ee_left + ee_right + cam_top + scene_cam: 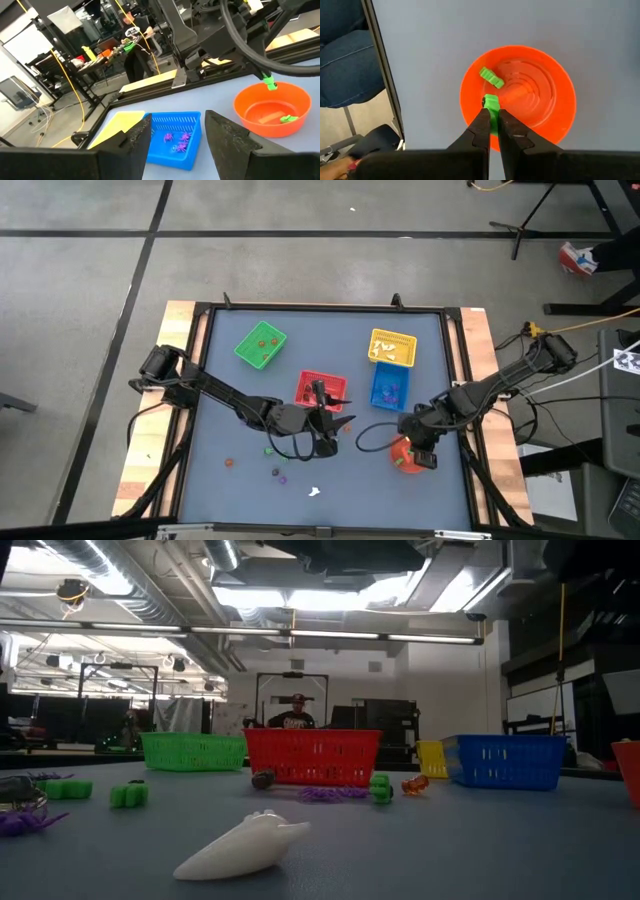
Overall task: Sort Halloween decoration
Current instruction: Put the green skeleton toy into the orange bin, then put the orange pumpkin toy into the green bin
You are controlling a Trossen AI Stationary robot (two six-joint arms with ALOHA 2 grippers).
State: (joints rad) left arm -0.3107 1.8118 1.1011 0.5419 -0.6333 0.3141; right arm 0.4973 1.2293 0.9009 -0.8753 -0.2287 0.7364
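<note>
One green trinket [491, 104] is pinched between the right gripper [491, 120] fingertips, which are closed tight on it right above the orange bowl [555, 100]. Inside the bowl there's another green piece [491, 77] lying on the bottom. The left gripper [175, 135] hangs mid-table near the red basket [321, 388], fingers partly open, nothing in them. Past its fingers you can see the blue basket [172, 145] with purple trinkets [179, 141] inside. More bits are loose on the table [240, 395]: a white one [245, 845] up front, green ones [128, 794], a purple one [330, 794] and an orange one [414, 784].
</note>
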